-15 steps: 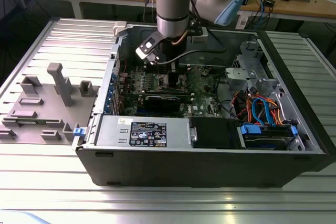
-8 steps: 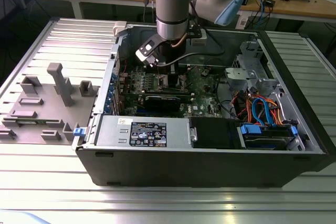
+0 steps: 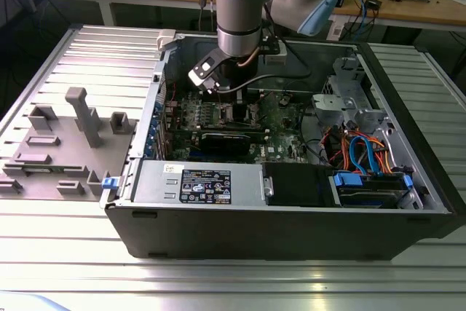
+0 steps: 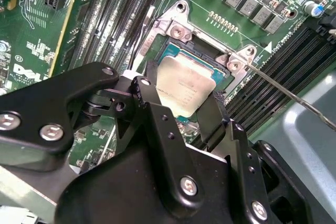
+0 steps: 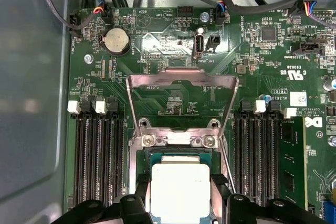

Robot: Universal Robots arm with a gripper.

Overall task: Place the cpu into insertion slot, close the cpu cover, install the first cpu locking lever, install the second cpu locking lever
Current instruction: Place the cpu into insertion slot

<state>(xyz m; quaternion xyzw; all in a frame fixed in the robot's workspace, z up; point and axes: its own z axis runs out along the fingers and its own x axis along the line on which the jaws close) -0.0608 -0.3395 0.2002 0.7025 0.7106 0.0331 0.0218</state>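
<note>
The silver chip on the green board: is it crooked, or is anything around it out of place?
Nothing stands out. The cpu lines up squarely with the slot, with the gripper right at it. The cover stands raised beyond the chip, not yet closed, and nothing looks bent or broken.

On the ribbed table [image 3: 218, 282], an open case [image 3: 291, 234] with a labelled box [image 3: 196, 183] and blue and orange cables [image 3: 360, 152] inside. At the exterior view's left of it, a grey fixture [image 3: 65, 143]. On the green board [image 5: 173, 51], a coin battery [image 5: 117, 41] and black memory slots [image 5: 97, 156].
</note>
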